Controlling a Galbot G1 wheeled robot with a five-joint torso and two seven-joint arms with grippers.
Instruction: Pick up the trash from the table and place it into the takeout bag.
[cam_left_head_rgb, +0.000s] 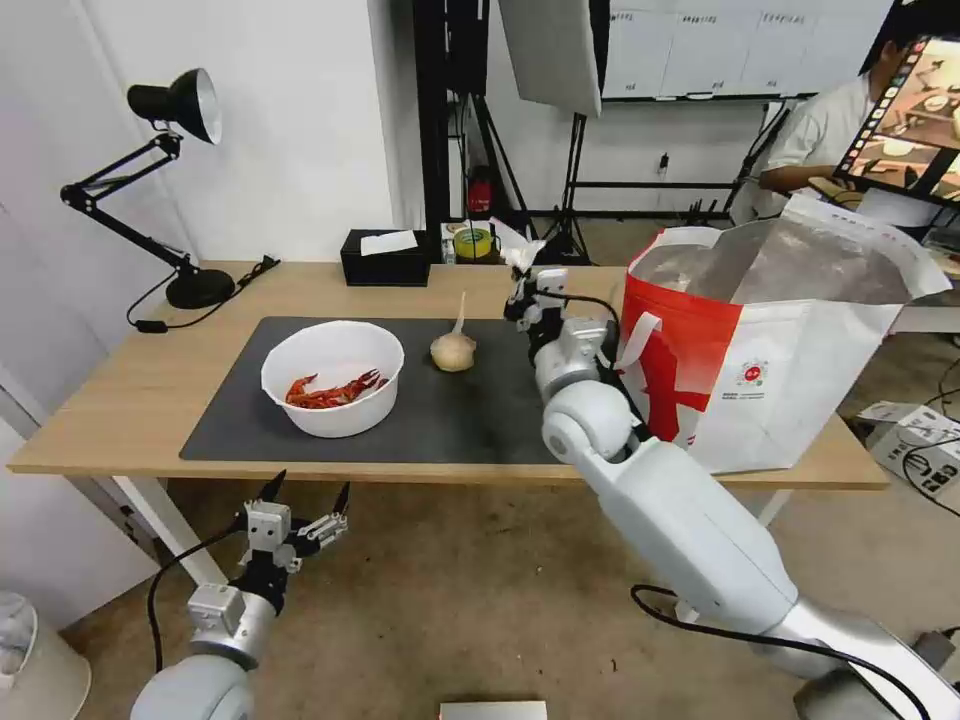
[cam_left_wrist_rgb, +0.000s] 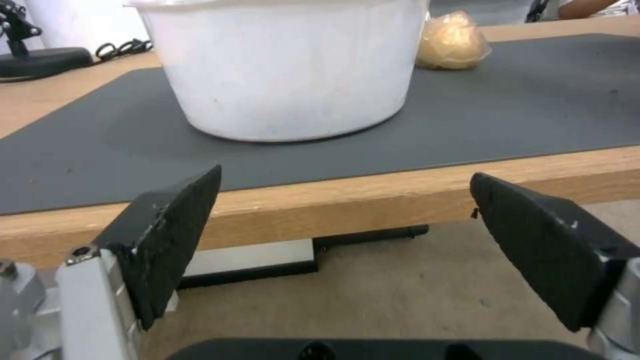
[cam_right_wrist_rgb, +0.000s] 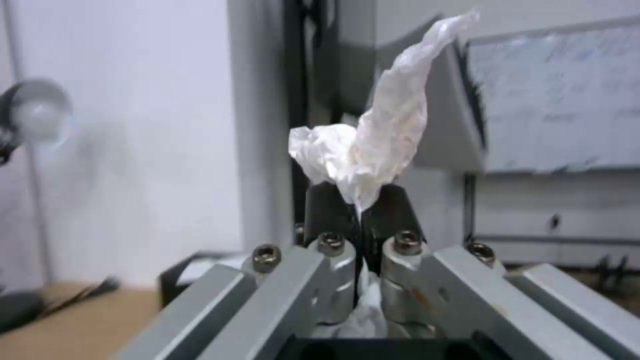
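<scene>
Tissue, white and crumpled, sticks up from the right gripper, whose two black fingers are pressed together on its lower end. In the head view that gripper is raised above the far part of the table, just beside the takeout bag's left side, the paper poking out above it.

The takeout bag, white with a red swoosh panel and silver lining, stands open on the table's right end. On the dark grey mat sits the white round bowl holding red crayfish shells; to its right, apart from it, lies the small beige knotted bundle.

The left gripper is held just off the table's front edge, at about table-top height, in front of the bowl, jaws wide apart and holding nothing. Its wrist camera looks between the black pads at the bowl's side and the bundle beyond.

A black desk lamp and black tissue box stand along the far edge.
</scene>
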